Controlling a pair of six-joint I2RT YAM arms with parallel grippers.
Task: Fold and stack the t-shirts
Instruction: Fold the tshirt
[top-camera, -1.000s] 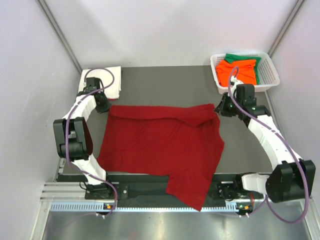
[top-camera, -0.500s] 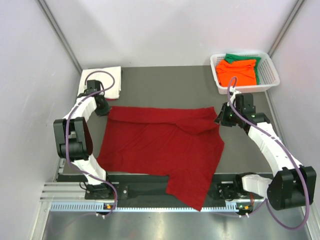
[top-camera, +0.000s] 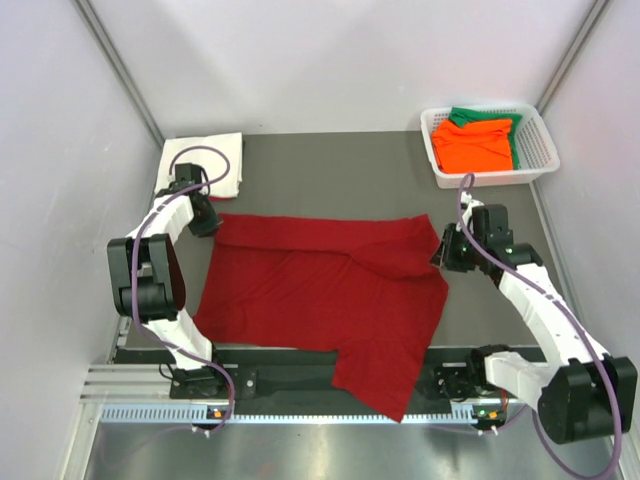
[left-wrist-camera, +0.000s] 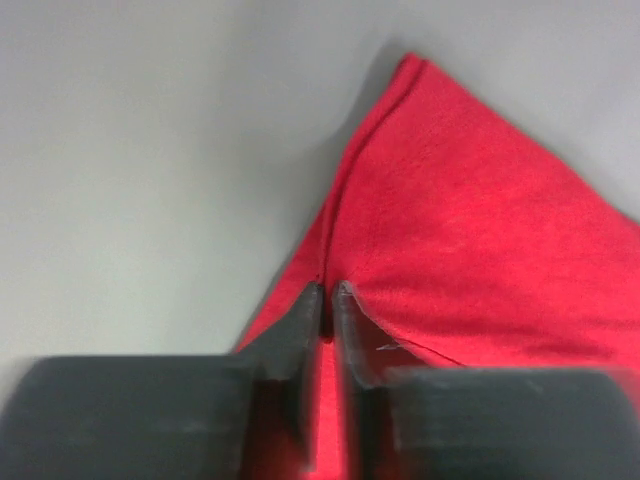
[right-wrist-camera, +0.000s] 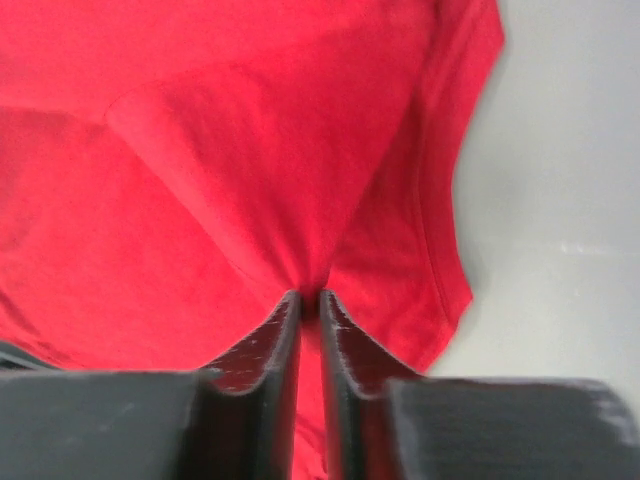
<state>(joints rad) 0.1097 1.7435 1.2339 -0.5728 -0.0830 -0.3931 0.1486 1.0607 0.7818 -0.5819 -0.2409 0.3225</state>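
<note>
Tabletop (top-camera: 340, 165) dark grey | walls (top-camera: 330, 60) pale | dark red t-shirt (top-camera: 320, 290) spread out

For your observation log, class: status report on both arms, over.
Left pincer shut on dark red t-shirt, far-left corner. Right pincer shut on far-right corner. Near end overhangs table edge. Nothing blocking.

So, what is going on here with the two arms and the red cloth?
Both arms are handling the dark red t-shirt, which lies spread out on the table. The left gripper is shut on its far left corner, and the right gripper is shut on its far right corner. It is not yet fully folded. A white t-shirt lies folded at the far left. An orange t-shirt and a green t-shirt wait in the basket.
</note>
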